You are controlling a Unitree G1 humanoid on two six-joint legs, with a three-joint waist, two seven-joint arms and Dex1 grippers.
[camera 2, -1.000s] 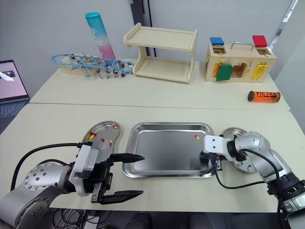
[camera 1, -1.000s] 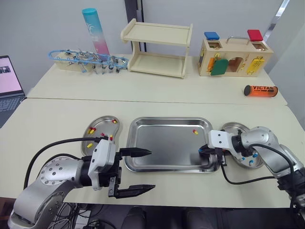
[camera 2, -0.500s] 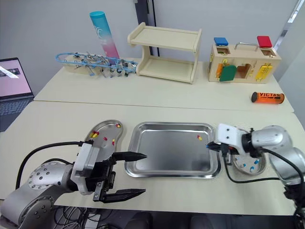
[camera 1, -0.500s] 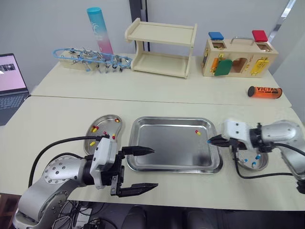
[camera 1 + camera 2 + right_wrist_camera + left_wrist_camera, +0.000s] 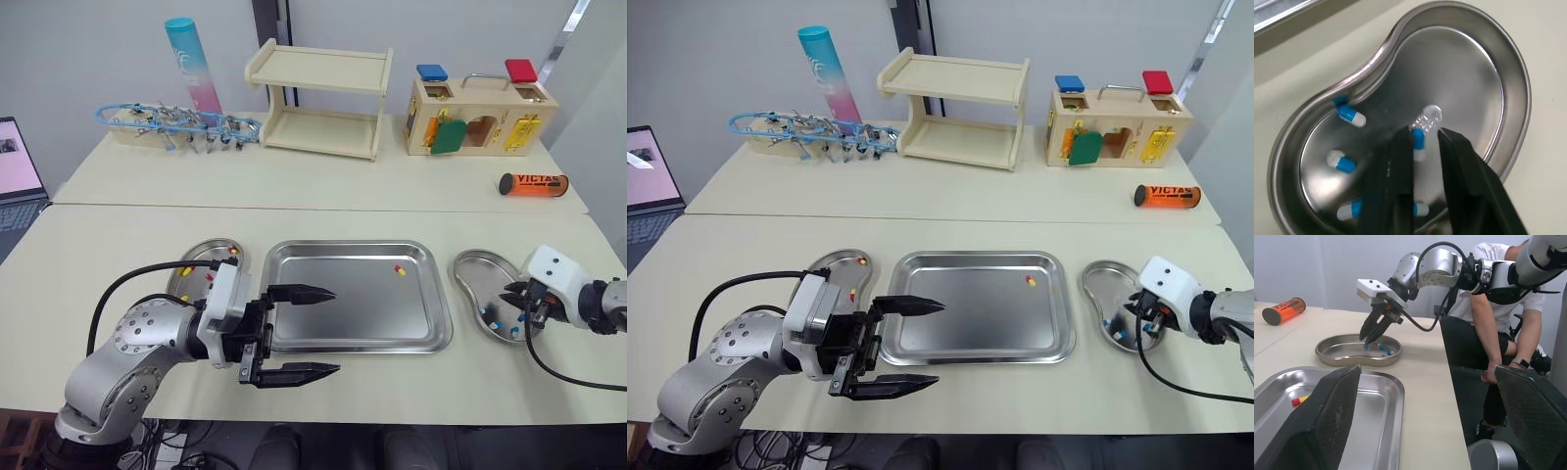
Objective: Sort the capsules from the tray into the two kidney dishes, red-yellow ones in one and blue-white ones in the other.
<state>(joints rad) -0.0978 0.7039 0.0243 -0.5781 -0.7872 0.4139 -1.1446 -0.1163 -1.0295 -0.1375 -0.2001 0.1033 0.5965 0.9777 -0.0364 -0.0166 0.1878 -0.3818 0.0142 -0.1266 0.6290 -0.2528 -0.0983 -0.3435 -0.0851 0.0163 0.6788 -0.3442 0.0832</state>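
Observation:
The steel tray (image 5: 323, 318) lies in the middle of the table with one red-yellow capsule (image 5: 399, 270) near its far right corner. The left kidney dish (image 5: 192, 275) holds red-yellow capsules. The right kidney dish (image 5: 477, 281) holds several blue-white capsules (image 5: 1351, 115). My right gripper (image 5: 510, 294) hangs low over the right dish. Its fingers are a little apart, and a blue-white capsule (image 5: 1419, 140) lies between the fingertips, touching its own reflection in the dish. My left gripper (image 5: 335, 330) stands wide open and empty over the tray's front left corner.
A second table behind carries a wooden shelf (image 5: 321, 98), a latch box (image 5: 480, 116), an orange tube (image 5: 532, 184), a blue tool rack (image 5: 176, 124) and a tall cylinder (image 5: 191, 64). A laptop (image 5: 15, 171) sits far left. A person (image 5: 1498, 308) sits behind the right arm.
My right gripper went from the tray's right edge across to the right dish, carrying a blue-white capsule, and now has its fingers apart around it. The left gripper stayed open and shifted slightly right.

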